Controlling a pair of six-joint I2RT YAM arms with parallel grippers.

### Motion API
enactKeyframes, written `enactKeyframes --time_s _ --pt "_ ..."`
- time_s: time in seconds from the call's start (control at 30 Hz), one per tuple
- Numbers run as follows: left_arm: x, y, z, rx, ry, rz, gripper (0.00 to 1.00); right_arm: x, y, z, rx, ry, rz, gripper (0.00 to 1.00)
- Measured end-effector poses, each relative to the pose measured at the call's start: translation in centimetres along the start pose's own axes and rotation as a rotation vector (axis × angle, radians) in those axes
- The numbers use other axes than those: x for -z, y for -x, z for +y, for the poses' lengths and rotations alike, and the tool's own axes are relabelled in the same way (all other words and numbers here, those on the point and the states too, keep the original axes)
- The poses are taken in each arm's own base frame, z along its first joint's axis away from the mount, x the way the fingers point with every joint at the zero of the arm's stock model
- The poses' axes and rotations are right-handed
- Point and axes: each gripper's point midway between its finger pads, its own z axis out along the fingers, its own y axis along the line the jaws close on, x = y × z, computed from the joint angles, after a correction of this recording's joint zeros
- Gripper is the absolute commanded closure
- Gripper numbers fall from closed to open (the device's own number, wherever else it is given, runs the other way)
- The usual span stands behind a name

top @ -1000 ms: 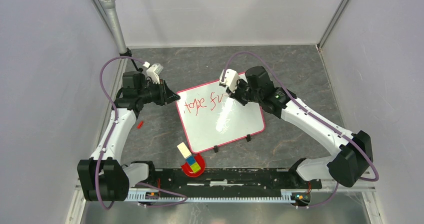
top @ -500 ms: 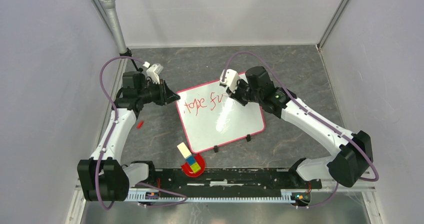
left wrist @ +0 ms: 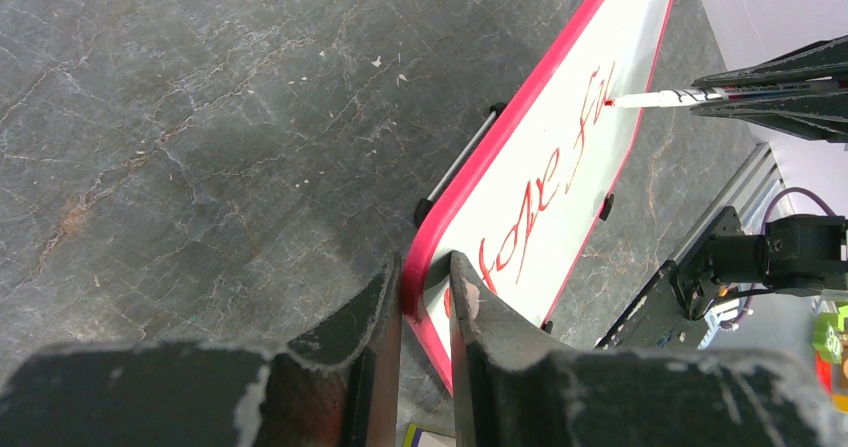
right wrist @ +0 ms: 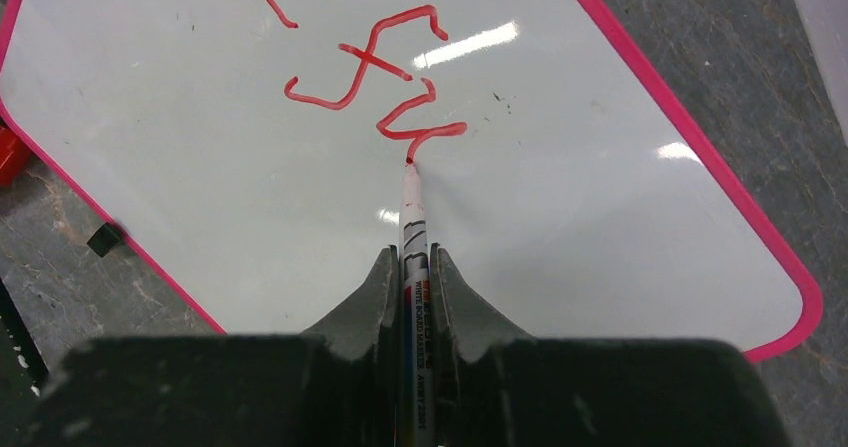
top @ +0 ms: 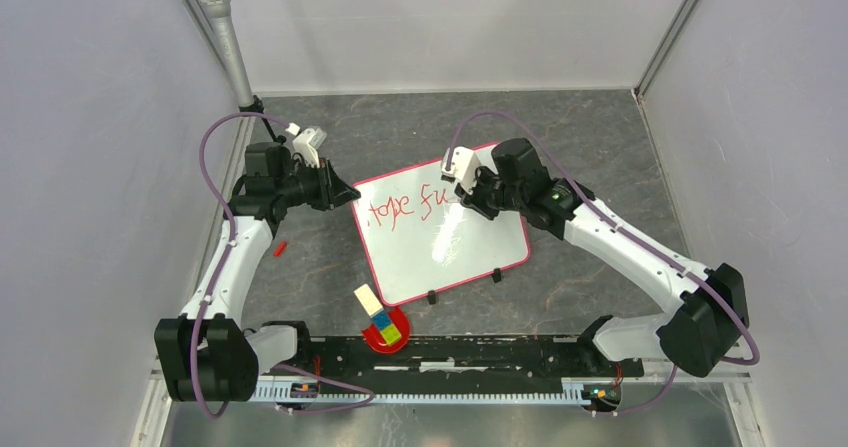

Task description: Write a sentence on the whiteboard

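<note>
1. I had the marker (right wrist: 413,227) pinched between the fingers of the right gripper (right wrist: 412,255), its tip touching the whiteboard (right wrist: 600,197).
2. The writing (right wrist: 375,67) lay ahead of the tip and off to its left, and the last stroke ended at the tip.
3. Beyond the writing's far end from the marker, the left gripper (left wrist: 424,267) straddled the board's corner edge.
4. Two clips (top: 496,275) sat on the board edge behind the marker, toward the arm bases.
5. Past that edge, a stack of blocks (top: 378,319) rested on a dish (top: 398,339) beside the rail (top: 480,352).
</note>
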Motion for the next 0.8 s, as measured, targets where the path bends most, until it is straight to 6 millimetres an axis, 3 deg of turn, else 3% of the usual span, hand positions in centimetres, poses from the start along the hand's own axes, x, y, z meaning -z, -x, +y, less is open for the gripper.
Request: enactKeyframes --time_s 0.2,0.47,0.8 --pt "0.0 0.0 0.0 0.0 -0.001 0.0 0.98 0.6 -0.5 0.1 0.003 -0.004 0.024 1.0" --pt "0.0 0.0 0.0 -0.001 -0.001 0.0 0.98 1.2 0.3 -0.5 0.008 -0.028 0.008 1.0" --pt "0.0 0.0 0.0 0.0 -0.001 0.0 0.97 0.6 0.5 -0.9 0.011 -0.04 0.001 1.0"
